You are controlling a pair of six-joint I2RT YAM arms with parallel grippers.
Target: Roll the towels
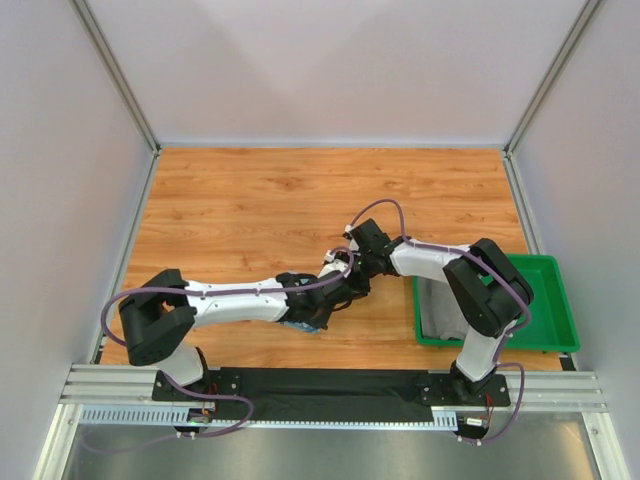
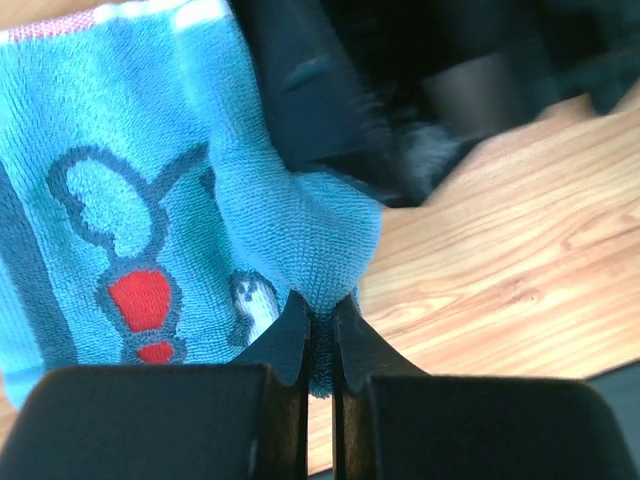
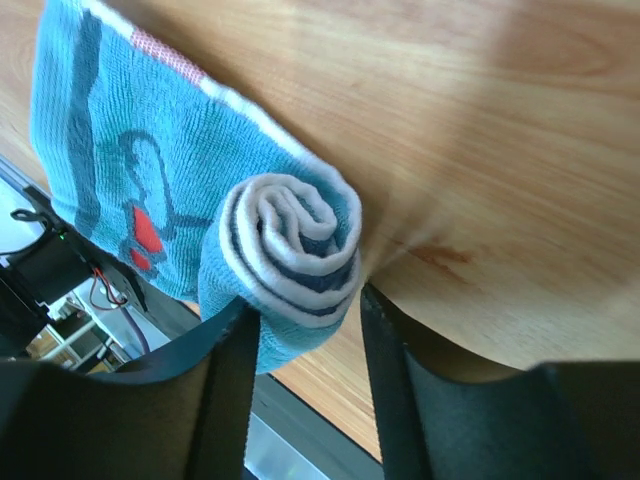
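Note:
The light blue towel (image 3: 110, 140) lies on the wooden table, one end wound into a tight roll (image 3: 295, 245). My right gripper (image 3: 305, 310) is open, and the roll's end sits between its spread fingers, resting against the left one. My left gripper (image 2: 320, 320) is shut on a pinched fold of the same towel (image 2: 130, 200), next to its red mark. In the top view both grippers meet mid-table, left (image 1: 338, 292) and right (image 1: 352, 268), with a corner of the blue towel (image 1: 300, 327) showing under the left arm. A grey towel (image 1: 438, 305) lies in the tray.
A green plastic tray (image 1: 565, 310) sits at the right front of the table, partly under the right arm. Grey walls and metal posts enclose the table on three sides. A black mat and a rail run along the near edge (image 1: 330, 385).

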